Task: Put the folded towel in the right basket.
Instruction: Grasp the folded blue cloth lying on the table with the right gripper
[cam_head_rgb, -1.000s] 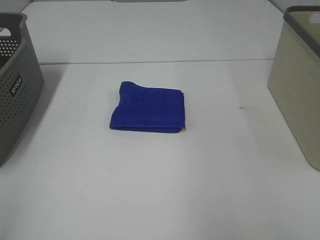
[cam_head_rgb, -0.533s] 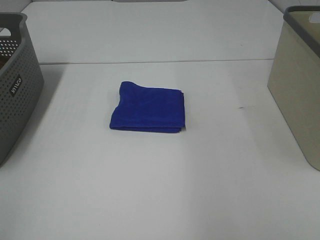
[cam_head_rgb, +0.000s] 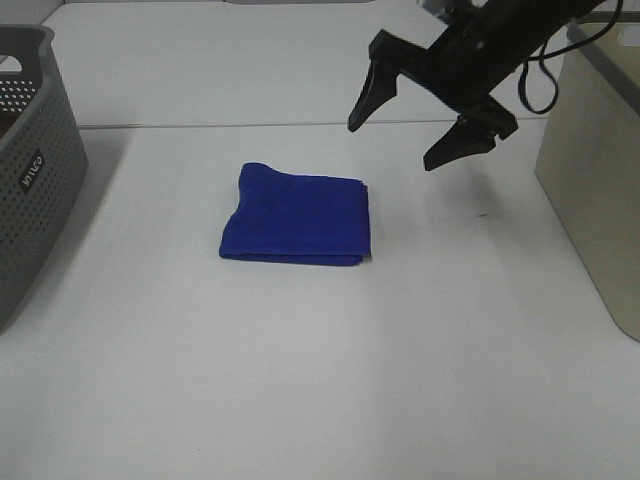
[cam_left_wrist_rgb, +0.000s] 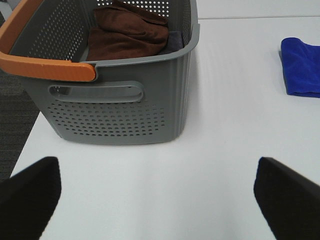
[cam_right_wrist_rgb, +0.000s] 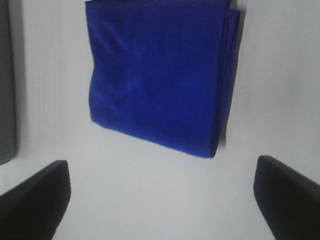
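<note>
grey perforated basket (cam_left_wrist_rgb: 120, 107) w/ orange handle (cam_left_wrist_rgb: 47, 67), brown cloth (cam_left_wrist_rgb: 130, 30) inside, white table (cam_head_rgb: 320, 380)

My overhead feed is bright and even, and the white desk (cam_head_rgb: 300, 380) nearly washes out, with a mild sheen on its far half. Shadows are weak: a grey shade beside the grey basket (cam_head_rgb: 30, 180), a thin dark line under the near edge of the towel (cam_head_rgb: 295, 215). The right wrist feed is soft, slightly blurred — the fingertips (cam_right_wrist_rgb: 35, 200) of the right end effector (cam_head_rgb: 390, 147) show there as featureless black. The left wrist feed is sharper.
</note>
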